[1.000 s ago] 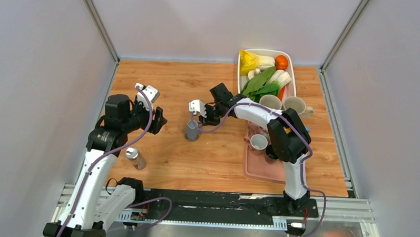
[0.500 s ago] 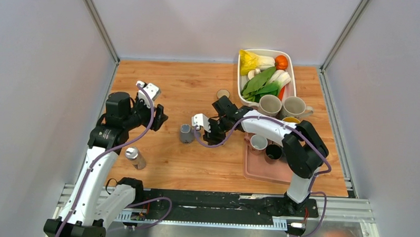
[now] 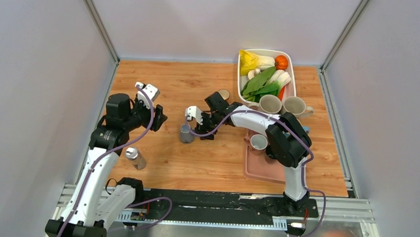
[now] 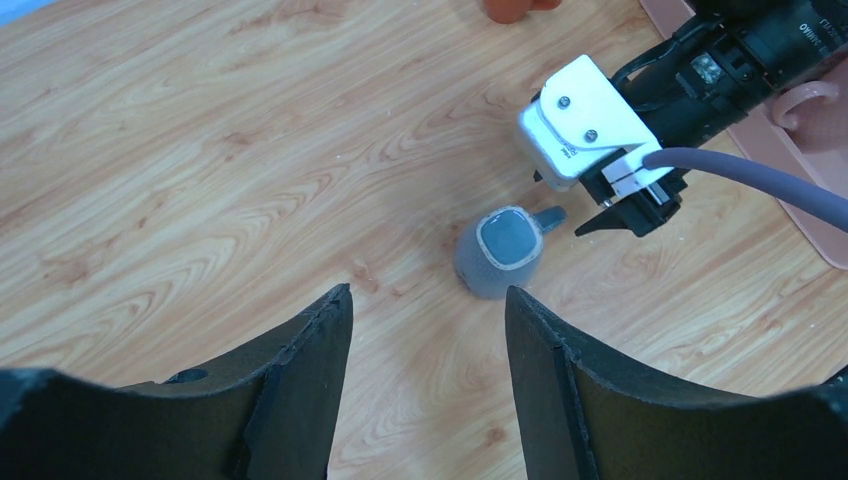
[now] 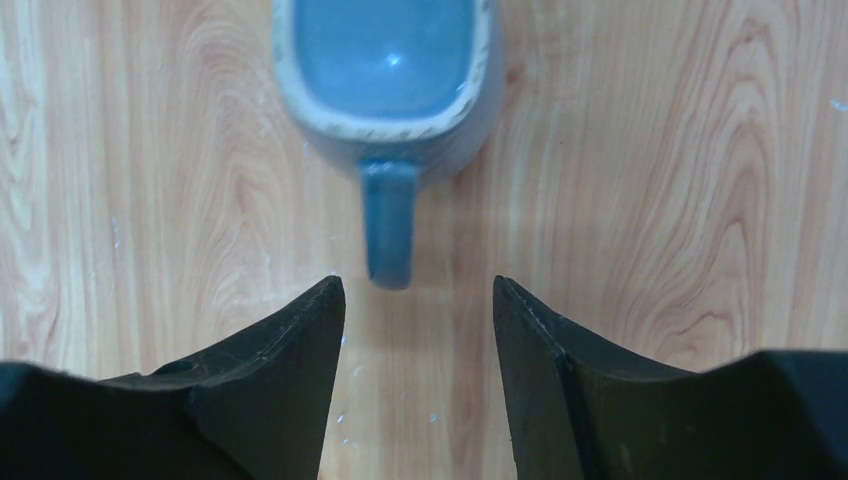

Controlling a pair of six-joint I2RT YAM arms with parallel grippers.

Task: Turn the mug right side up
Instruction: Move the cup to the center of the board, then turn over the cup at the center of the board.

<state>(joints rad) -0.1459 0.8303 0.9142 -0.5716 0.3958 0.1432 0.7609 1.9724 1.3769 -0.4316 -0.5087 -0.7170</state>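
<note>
Mug (image 3: 186,133), grey-blue, sits base-up on the wooden table (image 3: 198,81), a little left of the middle of the top view. In the right wrist view it fills the upper centre, and its handle (image 5: 388,225) points straight down the frame toward the right gripper (image 5: 418,295). That gripper's fingers are spread wide. The handle tip lies just ahead of the gap between them, touching neither.

The left gripper (image 4: 428,292) is also spread, holding nothing, and it hangs above the bare wood, well apart from the mug, which shows beyond its fingertips.

At lower left of the top view stands a small silver bottle (image 3: 135,158). At right lies a pink tray (image 3: 256,170) with a small cup (image 3: 258,142) on it. Beyond the tray are two beige mugs (image 3: 270,104) and a white bin (image 3: 239,67) of vegetables.
</note>
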